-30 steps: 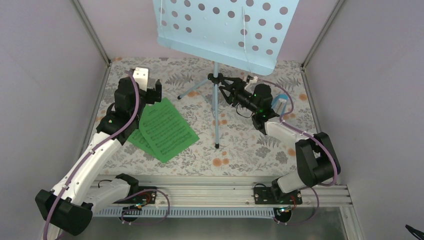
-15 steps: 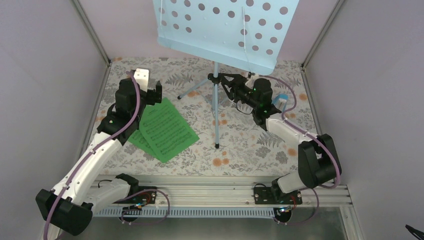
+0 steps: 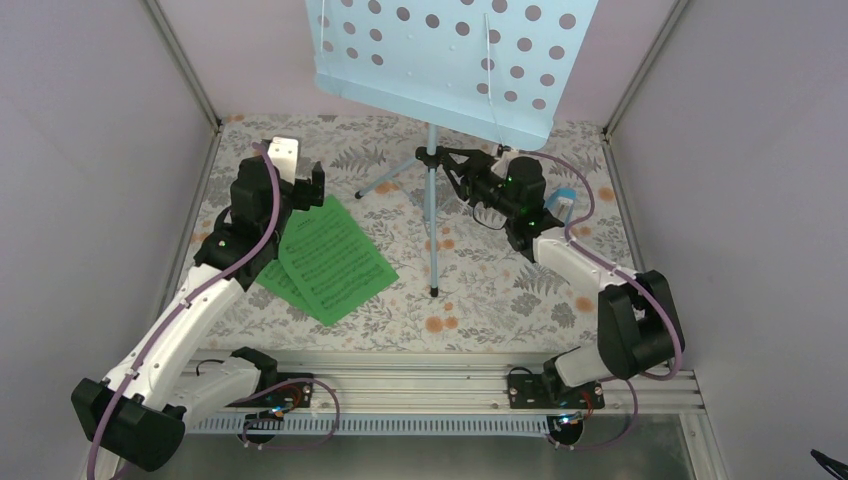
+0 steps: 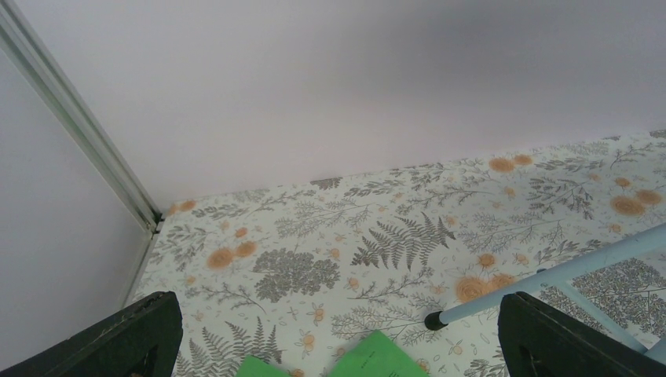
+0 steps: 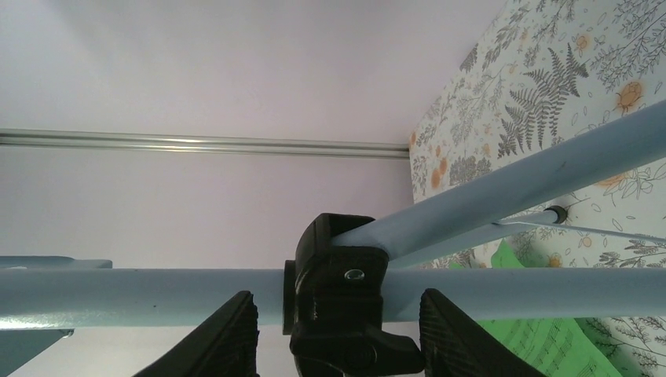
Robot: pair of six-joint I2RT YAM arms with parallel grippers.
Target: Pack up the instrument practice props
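The pale blue music stand (image 3: 432,225) stands at the back middle, its hole-punched desk (image 3: 450,60) overhead. My right gripper (image 3: 452,170) is open, one finger on each side of the black collar (image 5: 345,306) on the stand's pole (image 5: 118,294), with a gap on both sides. Green sheet-music pages (image 3: 330,260) lie flat on the left. Just behind their far edge hovers my left gripper (image 3: 306,186), open wide and empty; its wrist view shows the pages' corners (image 4: 377,363). A small blue and white thing, maybe the metronome (image 3: 565,200), peeks out behind the right arm.
The stand's tripod legs (image 3: 390,178) spread low over the floral table cover (image 3: 500,290); one leg's black foot (image 4: 433,320) rests near my left gripper (image 4: 338,314). Grey walls with metal corner posts (image 3: 185,70) close in the back and sides.
My right gripper has stayed at the stand's collar, and its jaws have narrowed around it. The left arm and the pages have not moved.
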